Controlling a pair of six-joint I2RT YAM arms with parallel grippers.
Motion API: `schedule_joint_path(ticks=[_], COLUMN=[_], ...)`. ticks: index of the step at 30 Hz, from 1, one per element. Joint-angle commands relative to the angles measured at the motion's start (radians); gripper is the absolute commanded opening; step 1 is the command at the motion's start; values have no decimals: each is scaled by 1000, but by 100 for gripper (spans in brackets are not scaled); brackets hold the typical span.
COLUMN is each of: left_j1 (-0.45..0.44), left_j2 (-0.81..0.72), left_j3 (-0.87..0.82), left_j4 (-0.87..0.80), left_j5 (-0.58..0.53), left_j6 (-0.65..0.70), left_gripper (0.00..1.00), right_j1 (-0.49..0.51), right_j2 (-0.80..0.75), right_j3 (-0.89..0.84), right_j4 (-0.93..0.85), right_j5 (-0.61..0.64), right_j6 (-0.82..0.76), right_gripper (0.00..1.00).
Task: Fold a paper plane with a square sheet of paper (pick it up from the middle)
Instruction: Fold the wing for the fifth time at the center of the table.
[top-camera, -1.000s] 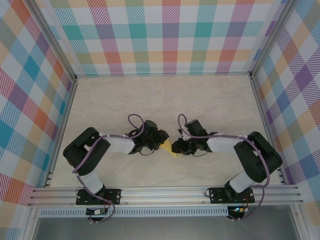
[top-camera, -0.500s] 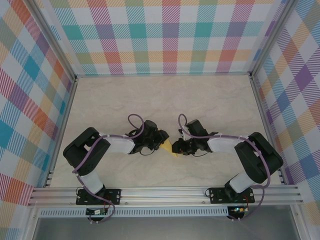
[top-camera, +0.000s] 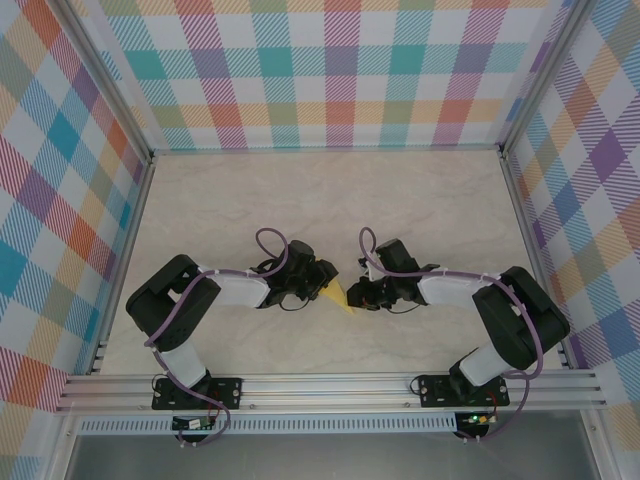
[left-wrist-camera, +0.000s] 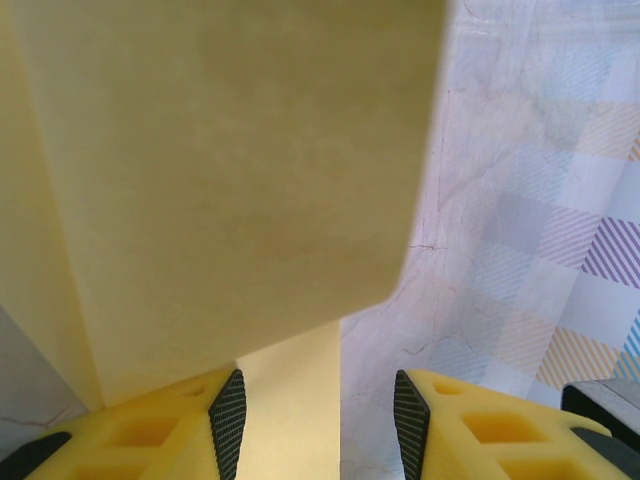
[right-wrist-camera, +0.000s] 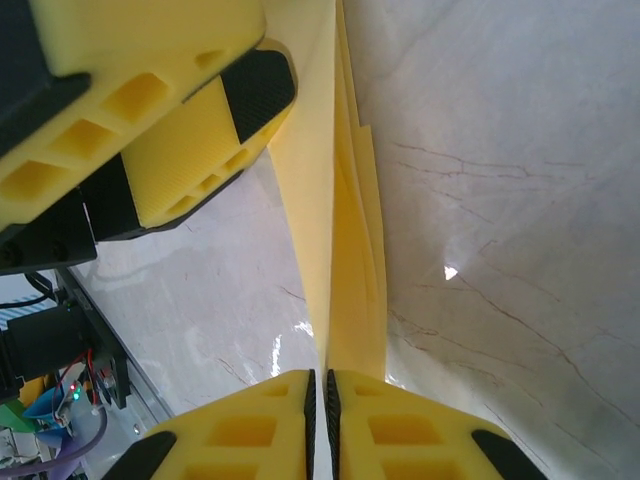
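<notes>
**Paper held between two claws at mid-table.** The folded yellow paper (top-camera: 343, 297) is gripped by the right claw (right-wrist-camera: 320, 385). Its two yellow fingers (right-wrist-camera: 400, 410) are pressed almost together on the paper's near edge. From that pinch the paper runs straight ahead of the claw and is seen edge-on, with several layered edges fanned slightly apart along one side.

Just ahead and off to one side, the left claw (left-wrist-camera: 318, 415) is met, its fingers held partly apart. The paper lies close against one black pad (left-wrist-camera: 228, 420). The other pad is kept clear of it, and bare tabletop is shown in the gap. Ahead of the left claw the paper is spread broad and close to the lens, bounded by a straight edge on one side and a slanted lower edge.

The marbled tabletop (top-camera: 300, 200) is left open beyond both claws as far as the plaid back wall (top-camera: 340, 80). Room is also left to the outer side of each arm. Behind the claws, the aluminium rail (top-camera: 330, 385) is set along the table's near edge.
</notes>
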Motion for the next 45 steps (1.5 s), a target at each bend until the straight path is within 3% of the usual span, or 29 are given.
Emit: schedule_joint_path(ticks=[1,12,17,30,37,45], left_j1=[-8,-8,-8,-8,-7,-8], left_j2=[-6,-5,-5,-2,-6,-9], left_j3=[-34,-32,-34,-29,-30,-32], left_j4=[-60,-62,-65,-71,-75,-78], left_j5=[-23,-25,-27,-23,-26,-28], left_j6=[4,0,-1,0,2,0], left_gripper=[46,46,46,46,46,46], right_j1=[-4,-4,-5,-3,-3,-2], right_j2=[17,112,139,10,49,134], right_j3=[-11,-37,-27,5,-4,2], right_j4=[-16,-11,-67,-111,-93,-148], right_j5=[-24,-86,-74,-104,-133,-149], right_j6=[-33,-125,-171,-134,-144,-213], right_gripper=[12,5,7,16,8,6])
